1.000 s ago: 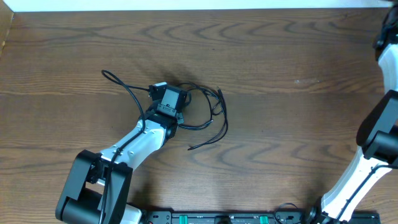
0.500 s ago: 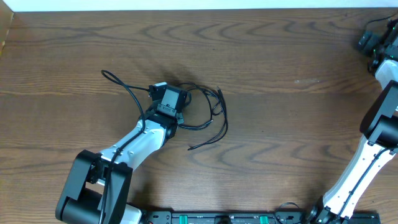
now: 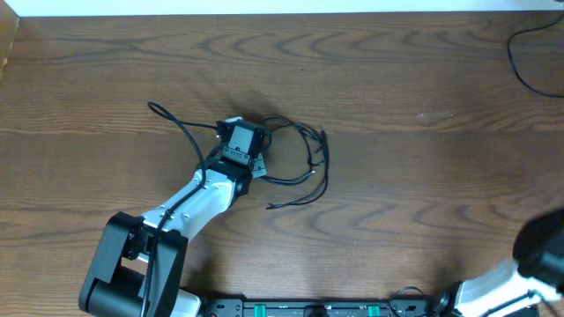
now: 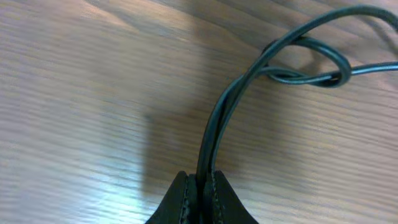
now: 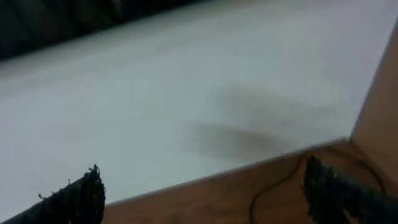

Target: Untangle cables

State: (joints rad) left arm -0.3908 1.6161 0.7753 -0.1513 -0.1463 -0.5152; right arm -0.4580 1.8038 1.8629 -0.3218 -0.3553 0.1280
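The cables [image 3: 324,169] lie left of centre on the table [image 3: 414,220]. Their loose black loops spread to the right of the left end effector [image 3: 242,141]. In the left wrist view two of them rise from the clamped fingertips at bottom centre and bend into a small crossed loop at the upper right, so the slack lies ahead and rightward. The right end effector [image 5: 208,199], its fingers spread wide around nothing, faces the table's edge, well apart from the cables. The left is plainly nearer.
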